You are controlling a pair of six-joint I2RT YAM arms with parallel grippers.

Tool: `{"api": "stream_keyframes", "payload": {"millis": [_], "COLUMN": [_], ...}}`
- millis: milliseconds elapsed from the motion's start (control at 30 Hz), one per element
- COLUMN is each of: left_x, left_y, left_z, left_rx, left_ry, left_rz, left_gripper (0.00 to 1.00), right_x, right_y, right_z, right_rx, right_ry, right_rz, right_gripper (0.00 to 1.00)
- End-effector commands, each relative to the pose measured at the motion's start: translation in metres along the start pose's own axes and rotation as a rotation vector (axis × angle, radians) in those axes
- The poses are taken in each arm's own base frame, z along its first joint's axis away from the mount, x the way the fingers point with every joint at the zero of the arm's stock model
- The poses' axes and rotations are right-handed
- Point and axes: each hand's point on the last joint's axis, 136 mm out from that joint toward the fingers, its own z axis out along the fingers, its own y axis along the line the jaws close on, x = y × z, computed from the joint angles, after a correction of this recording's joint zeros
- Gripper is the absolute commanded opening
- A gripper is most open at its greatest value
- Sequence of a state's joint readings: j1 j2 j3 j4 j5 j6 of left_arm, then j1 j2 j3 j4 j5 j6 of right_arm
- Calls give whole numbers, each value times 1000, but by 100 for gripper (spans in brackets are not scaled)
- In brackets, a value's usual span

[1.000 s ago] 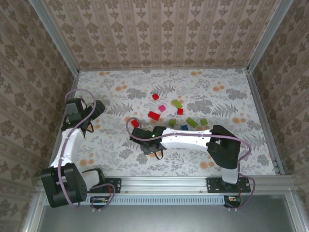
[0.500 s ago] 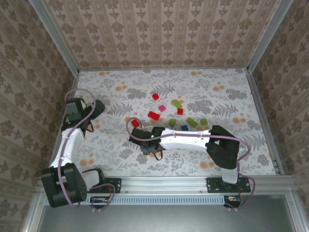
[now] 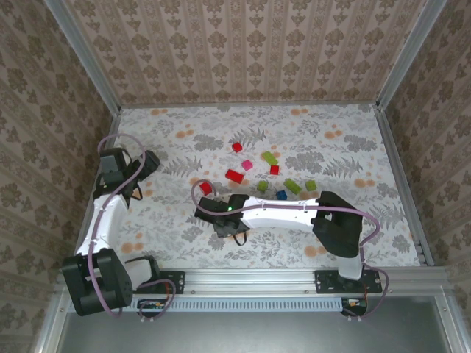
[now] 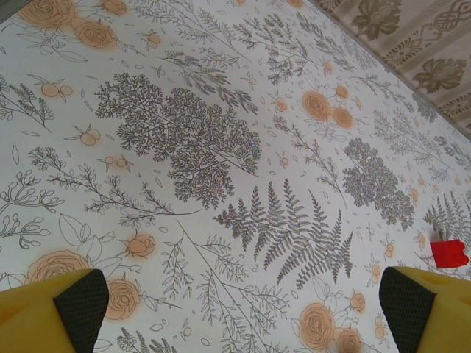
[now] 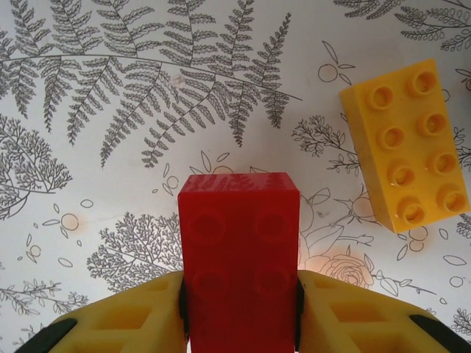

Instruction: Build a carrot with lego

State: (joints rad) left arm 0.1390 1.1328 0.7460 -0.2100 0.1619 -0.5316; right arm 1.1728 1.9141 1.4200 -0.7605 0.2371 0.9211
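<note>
Right wrist: right fingers clamp a red brick, yellow brick lying apart, far right on bench. Left wrist: left fingers spread wide, holding nothing.

left tool was wide open, mid-left of frame. right arm lay across lower centre, right tool clamped on red brick.
</note>
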Motion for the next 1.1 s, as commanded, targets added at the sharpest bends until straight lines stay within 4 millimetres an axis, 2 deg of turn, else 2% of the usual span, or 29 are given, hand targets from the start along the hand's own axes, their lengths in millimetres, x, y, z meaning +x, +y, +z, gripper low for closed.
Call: {"api": "stream_keyframes", "payload": {"millis": [0,333,600,767,1067], "left_x": [-10,-10,-10,-10,-9], "left_y": [-8,-8,-9,-8,-8], "left_z": [-1,-3,-3,-3,0], "left_rx": [24,27,29,24,24], "left_ry": [-9,-10,-11,-9,-4], "left_rz": [-17,-13,-13,-12,-13], "left_gripper": [99,99,99,99,99], "right_x": [14,11,12,10,4], "right_y": [-9,-14,-16,-13,-16], "right_z": [20,21,35,39,36], "right_rx": [73,123,166,143,109], "right_ry": [49,91,214,240,267], "right_rz": [0,-78,-304,-349,-394], "right_gripper": [39,39,39,39,40]}}
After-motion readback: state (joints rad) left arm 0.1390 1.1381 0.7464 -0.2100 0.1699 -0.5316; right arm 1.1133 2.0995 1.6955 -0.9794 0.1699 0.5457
